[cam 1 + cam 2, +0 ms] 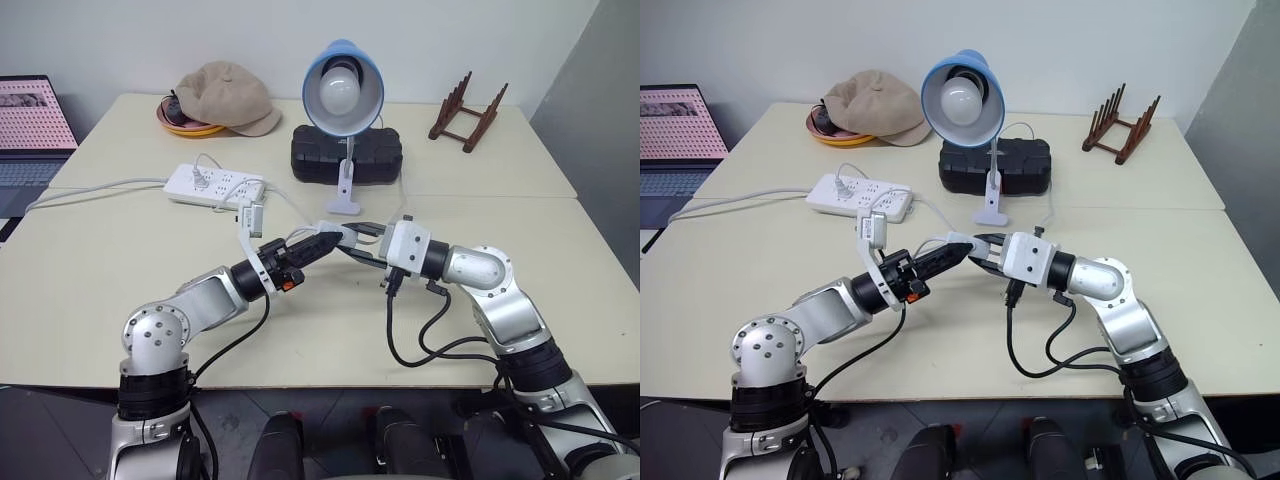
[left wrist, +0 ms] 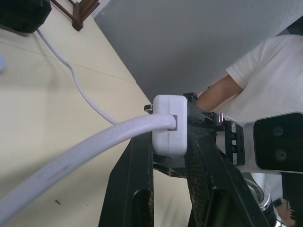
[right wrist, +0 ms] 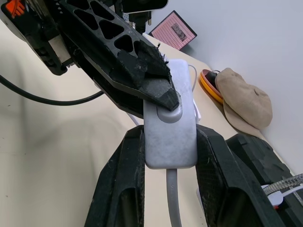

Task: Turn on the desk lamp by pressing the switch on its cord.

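Above the near table (image 1: pixel 330 330), the right gripper (image 3: pixel 168 142) pinches the switch (image 3: pixel 170 137) between its two fingers. The left gripper (image 3: pixel 163 97), fingers squeezing the switch front and back, rests one tip on the switch's button (image 3: pixel 168 113). The cord (image 2: pixel 94 146) runs off from the switch. Farther back stands the lamp (image 1: pixel 343 95), bulb unlit, clipped upright before a black case (image 1: pixel 380 155), with a power strip (image 1: pixel 215 186) to its left.

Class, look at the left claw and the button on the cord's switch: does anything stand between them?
Nothing visible does. The right claw holds the switch by its sides, and the left claw, gripping it front and back, already rests one tip on the button. The desk lamp appears unlit.
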